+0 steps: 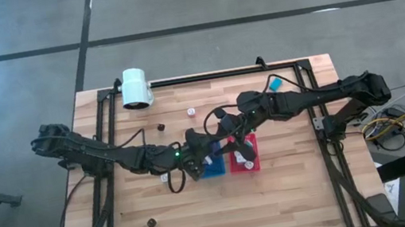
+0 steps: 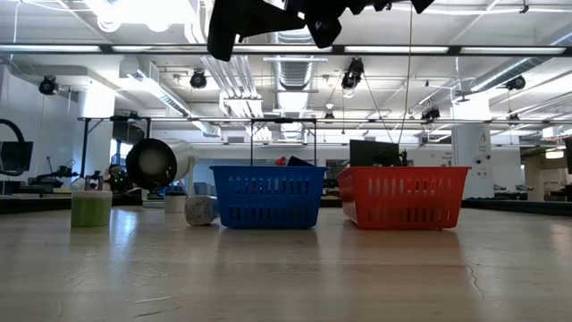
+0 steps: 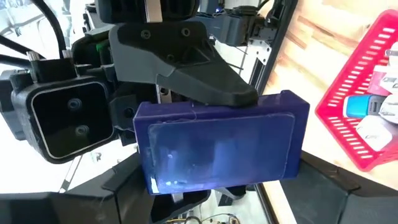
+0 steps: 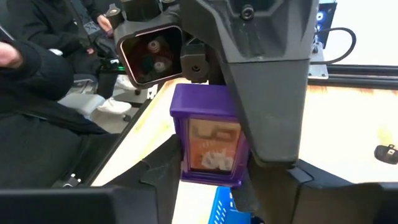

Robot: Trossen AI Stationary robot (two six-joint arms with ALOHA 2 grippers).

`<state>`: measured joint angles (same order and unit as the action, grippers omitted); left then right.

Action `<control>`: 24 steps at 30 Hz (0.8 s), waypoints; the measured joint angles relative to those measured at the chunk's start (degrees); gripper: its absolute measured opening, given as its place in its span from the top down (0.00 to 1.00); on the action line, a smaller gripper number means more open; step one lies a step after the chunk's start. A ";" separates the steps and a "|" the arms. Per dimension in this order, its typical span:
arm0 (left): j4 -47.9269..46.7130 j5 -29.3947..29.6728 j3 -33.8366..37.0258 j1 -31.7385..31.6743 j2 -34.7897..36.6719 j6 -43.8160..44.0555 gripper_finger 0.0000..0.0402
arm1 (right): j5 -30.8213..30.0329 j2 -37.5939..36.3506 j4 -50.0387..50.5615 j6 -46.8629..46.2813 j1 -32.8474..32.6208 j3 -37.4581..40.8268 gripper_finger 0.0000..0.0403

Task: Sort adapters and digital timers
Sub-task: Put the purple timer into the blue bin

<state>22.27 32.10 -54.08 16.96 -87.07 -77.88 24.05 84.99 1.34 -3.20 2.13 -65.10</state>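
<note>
Wooden planks form the bench (image 1: 278,191), framed by a black rail, with a workshop hall seen beyond it in the low view. Near its middle a blue basket (image 2: 267,197) and a red basket (image 2: 403,197) stand side by side, the red one already holding a few gadgets. Both arms meet above the blue basket, where a purple-blue digital timer (image 3: 221,146) is gripped at once by the left pincer (image 3: 217,186) and the right pincer (image 4: 211,177), which suggests a hand-over. One pincer must next release before the timer is lowered into a basket. Small white adapters (image 1: 191,112) lie scattered elsewhere.
</note>
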 joint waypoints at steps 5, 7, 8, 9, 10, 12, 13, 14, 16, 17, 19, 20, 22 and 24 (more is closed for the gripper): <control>-0.16 -0.35 0.03 0.98 0.17 1.55 0.27 | -3.05 -0.17 -0.14 2.29 -0.07 0.00 0.50; -0.69 -0.50 0.09 1.17 0.78 2.53 0.27 | -4.07 -0.38 -0.22 3.86 -0.09 -0.02 0.46; -0.91 -0.63 0.11 1.17 1.23 3.26 0.27 | -4.58 -0.60 -0.34 4.55 -0.09 -0.02 0.45; -0.98 -1.00 0.11 1.17 1.79 3.86 0.27 | -5.18 -0.85 -0.57 5.23 -0.09 -0.07 0.44; -1.08 -1.62 0.13 1.17 2.34 4.61 0.27 | -5.83 -1.31 -0.63 5.77 -0.09 -0.09 0.43; -1.81 -2.80 0.26 1.17 3.80 5.80 0.28 | -6.94 -2.15 -0.61 6.19 -0.09 -0.07 0.41; -2.39 -3.35 0.37 1.17 4.51 6.38 0.28 | -7.19 -2.56 -0.49 6.34 -0.09 0.02 0.41; -2.89 -3.65 0.70 1.17 5.29 6.83 0.28 | -7.56 -3.02 -0.21 6.45 -0.04 0.14 0.41; -3.54 -5.48 1.75 1.35 7.25 8.54 0.28 | -10.70 -4.43 2.52 7.36 0.22 0.68 0.41; -3.52 -6.37 2.56 1.53 8.51 9.65 0.28 | -13.20 -5.26 3.93 8.34 0.38 0.92 0.41; -3.55 -9.18 4.66 1.65 11.81 12.01 0.28 | -19.23 -7.36 5.57 10.48 0.52 2.45 0.42; -3.47 -11.07 5.68 1.47 13.49 13.55 0.28 | -20.85 -8.57 5.42 10.87 0.60 3.62 0.43; -3.77 -12.94 7.76 1.13 16.83 16.74 0.28 | -21.27 -10.53 3.88 10.76 1.11 6.35 0.43; -3.44 -13.11 9.19 0.94 19.55 19.65 0.28 | -21.20 -12.21 2.62 9.59 1.65 9.03 0.44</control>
<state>18.83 18.99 -44.89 17.89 -67.52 -58.24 2.85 72.78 3.96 6.39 3.78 -56.07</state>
